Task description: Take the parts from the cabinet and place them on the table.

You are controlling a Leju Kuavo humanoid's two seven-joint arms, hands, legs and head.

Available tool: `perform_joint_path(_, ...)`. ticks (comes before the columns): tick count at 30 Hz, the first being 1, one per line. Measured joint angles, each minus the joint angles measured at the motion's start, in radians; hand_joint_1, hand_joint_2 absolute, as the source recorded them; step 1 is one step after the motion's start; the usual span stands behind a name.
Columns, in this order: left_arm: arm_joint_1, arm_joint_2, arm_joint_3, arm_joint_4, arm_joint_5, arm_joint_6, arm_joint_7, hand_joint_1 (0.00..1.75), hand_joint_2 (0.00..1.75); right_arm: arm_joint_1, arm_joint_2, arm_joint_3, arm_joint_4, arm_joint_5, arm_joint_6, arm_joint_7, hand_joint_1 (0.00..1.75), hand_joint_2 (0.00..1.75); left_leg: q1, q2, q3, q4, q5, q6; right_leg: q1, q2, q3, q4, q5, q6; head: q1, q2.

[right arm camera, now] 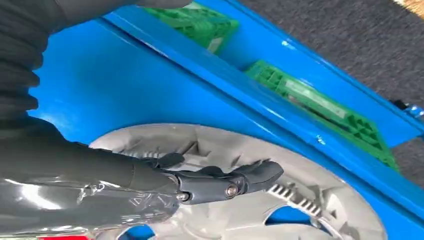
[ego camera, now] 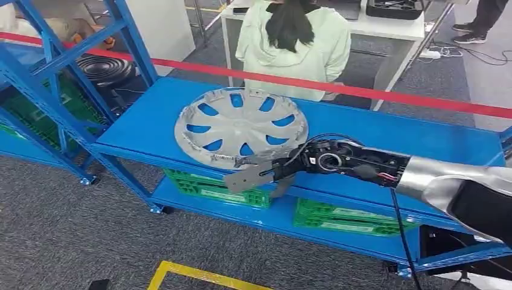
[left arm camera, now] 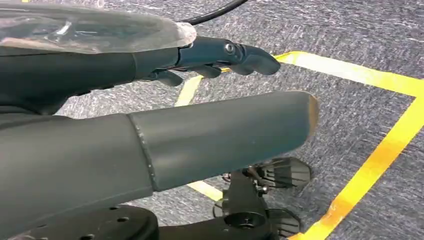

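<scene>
- The hubcap (ego camera: 241, 125) is a round, grey plastic disc with curved spokes and drop-shaped openings; it lies flat on the top shelf of the blue metal rack (ego camera: 386, 130), at the front edge.
- In the right wrist view the hubcap (right arm camera: 240, 200) shows small ribs and teeth along its rim.
- The right hand (ego camera: 261, 171) is at the front rim of the hubcap; its dark fingers (right arm camera: 250, 177) lie stretched over the rim. I cannot tell whether they grip it.
- Under the hubcap, on the lower shelf, stand green plastic crates (ego camera: 217, 187) with a lattice surface.
- The left hand (left arm camera: 150, 145) hangs over grey carpet with yellow tape (left arm camera: 370, 165); its fingers (left arm camera: 235, 52) are stretched out and hold nothing.
- Behind the hubcap, past a red tape (ego camera: 374, 92), a person (ego camera: 294, 45) in a pale top sits.
</scene>
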Motion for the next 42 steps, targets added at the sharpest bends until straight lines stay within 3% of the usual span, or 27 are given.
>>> perform_joint_path(13,0.003,0.000,-0.001,0.000,-0.006,-0.005,-0.001,0.00,0.00,0.028,0.008,-0.028,0.050,0.107,-0.019,-0.068,0.00,1.75,0.000,0.000,0.000,0.000,0.000,0.000,0.000,0.000,0.001,0.000,0.000,0.000,0.000,0.000)
perform_joint_path(27,0.017,0.000,-0.001,0.000,-0.014,-0.008,-0.004,0.00,0.00,0.050,0.012,-0.073,0.053,0.122,-0.042,-0.059,0.00,1.75,0.000,0.000,0.000,0.000,0.000,0.000,0.000,0.000,0.000,0.000,0.000,0.000,0.000,0.000)
perform_joint_path(34,0.016,0.000,-0.002,0.000,-0.045,-0.025,0.000,0.00,0.00,0.056,0.005,-0.116,0.009,0.141,-0.063,0.028,0.00,1.75,0.000,0.000,0.000,0.000,0.000,0.000,0.000,0.000,0.000,0.000,0.000,0.000,0.000,0.000)
perform_joint_path(42,0.012,-0.001,-0.006,0.000,-0.066,-0.027,0.012,0.00,0.00,0.062,-0.010,-0.156,-0.025,0.166,-0.084,0.049,0.00,1.75,0.000,0.000,0.000,0.000,0.000,0.000,0.000,0.000,-0.001,0.000,0.000,0.000,0.000,0.000)
